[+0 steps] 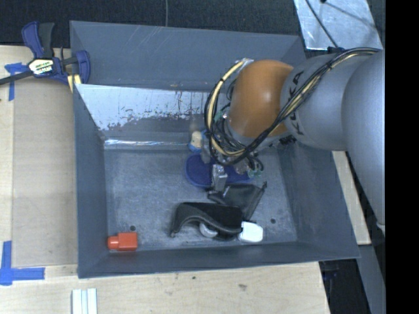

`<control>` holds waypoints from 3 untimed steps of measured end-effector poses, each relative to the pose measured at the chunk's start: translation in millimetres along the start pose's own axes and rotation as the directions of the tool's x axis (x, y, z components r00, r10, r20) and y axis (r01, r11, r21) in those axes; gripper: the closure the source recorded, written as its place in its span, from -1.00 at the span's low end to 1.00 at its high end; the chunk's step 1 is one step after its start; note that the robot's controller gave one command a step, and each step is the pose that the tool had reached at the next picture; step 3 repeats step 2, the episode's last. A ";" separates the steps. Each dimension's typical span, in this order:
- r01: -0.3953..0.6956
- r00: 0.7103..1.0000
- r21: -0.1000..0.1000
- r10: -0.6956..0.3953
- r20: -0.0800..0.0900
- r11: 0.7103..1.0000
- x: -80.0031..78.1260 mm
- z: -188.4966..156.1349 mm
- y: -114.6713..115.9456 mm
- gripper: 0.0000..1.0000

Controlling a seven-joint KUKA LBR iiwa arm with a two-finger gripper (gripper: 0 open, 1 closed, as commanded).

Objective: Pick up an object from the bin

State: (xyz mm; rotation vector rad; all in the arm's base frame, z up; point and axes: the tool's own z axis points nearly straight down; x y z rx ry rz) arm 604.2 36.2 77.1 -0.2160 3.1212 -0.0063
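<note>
The grey metal bin (91, 195) is seen from above, and the arm (340, 103) is reached into it from the right. An orange cover (262, 100) is carried on the wrist, and black and yellow cables (219, 103) are looped around it. The gripper (219, 177) is lowered to a place near the middle of the bin floor, slightly towards the back wall. Whether it is open or closed cannot be told, because its tip is hidden among the cables and the dark things below it.

Just at the left of the gripper a blue round thing (195, 171) is found (flat, like a small disc or lid). It lies on the floor near the middle of the bin and is partly covered by the gripper. Whether it is touched cannot be decided.

In front of the gripper a black curved thing (196, 216) is laid, shaped like a bent handle. A black flat piece (247, 198) is leaned beside it at the right. A small white piece (252, 232) is placed against the right end of the curved thing. A small pale thing (196, 138) is seen near the back wall, behind the blue one. An orange-red block (123, 242) is set well apart, in the front left corner.
</note>
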 end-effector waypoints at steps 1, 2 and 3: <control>0.008 1.000 -0.004 -0.008 -0.001 1.000 21.2 -110.5 5.3 1.00; 0.045 0.999 -0.002 -0.045 -0.002 0.999 59.1 -188.7 -18.5 1.00; 0.045 0.999 -0.002 -0.045 -0.002 0.999 59.1 -188.7 -18.5 1.00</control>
